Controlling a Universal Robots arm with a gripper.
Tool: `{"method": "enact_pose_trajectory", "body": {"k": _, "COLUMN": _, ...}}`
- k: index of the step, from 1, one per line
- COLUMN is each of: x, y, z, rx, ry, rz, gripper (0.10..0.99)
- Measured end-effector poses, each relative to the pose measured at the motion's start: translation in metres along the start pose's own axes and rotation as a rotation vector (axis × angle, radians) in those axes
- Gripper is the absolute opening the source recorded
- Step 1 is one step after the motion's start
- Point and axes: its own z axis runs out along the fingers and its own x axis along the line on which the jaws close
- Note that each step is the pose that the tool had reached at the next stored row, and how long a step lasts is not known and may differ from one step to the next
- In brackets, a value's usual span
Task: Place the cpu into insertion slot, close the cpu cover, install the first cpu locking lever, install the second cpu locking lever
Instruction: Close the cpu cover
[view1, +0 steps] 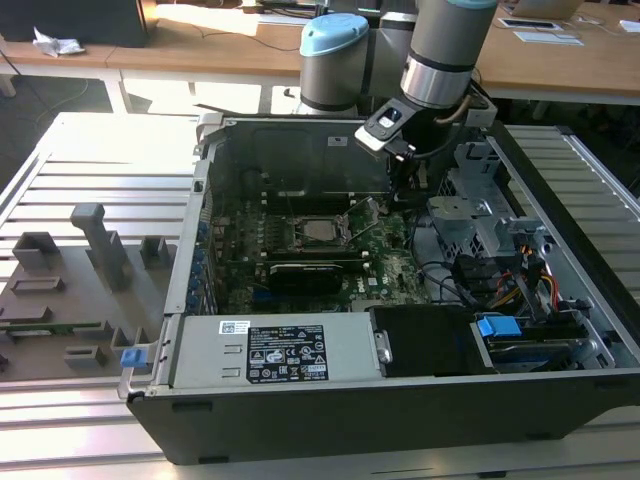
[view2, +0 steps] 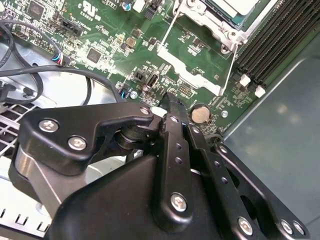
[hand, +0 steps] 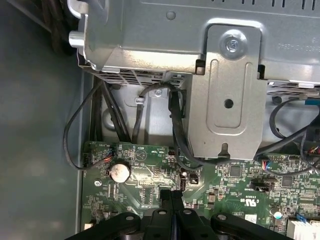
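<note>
The cpu (view1: 320, 231), a silver-grey square, lies in the insertion slot (view1: 318, 247) in the middle of the green board. In the second wrist view the slot (view2: 232, 35) sits at the picture's edge, with the chip's pale top (view2: 243, 5) inside a metal frame, the cpu cover (view2: 212, 22). Thin wire levers (view2: 167, 35) run along two sides of it. My gripper (view1: 402, 190) hangs low inside the case, to the exterior view's right of the slot. Its black fingers (view2: 172, 107) are shut on nothing, tips just above the board (hand: 172, 196) near a coin battery (hand: 120, 171).
A long black slatted block (view1: 310, 272) lies in front of the slot. The labelled power supply (view1: 290, 350) fills the case's front. A drive cage (hand: 230, 100) and loose cables (view1: 500, 285) crowd the exterior view's right. Memory slots (view2: 270, 45) flank the socket. A grey fixture tray (view1: 90, 250) is outside.
</note>
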Motion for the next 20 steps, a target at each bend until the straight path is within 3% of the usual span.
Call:
{"method": "enact_pose_trajectory", "body": {"k": 12, "x": 0.0001, "y": 0.0009, "z": 0.0068, "rx": 0.000, "ry": 0.0000, "rz": 0.000, "gripper": 0.106}}
{"method": "enact_pose_trajectory", "body": {"k": 20, "x": 0.0008, "y": -0.0109, "z": 0.0072, "rx": 0.000, "ry": 0.0000, "rz": 0.000, "gripper": 0.106}}
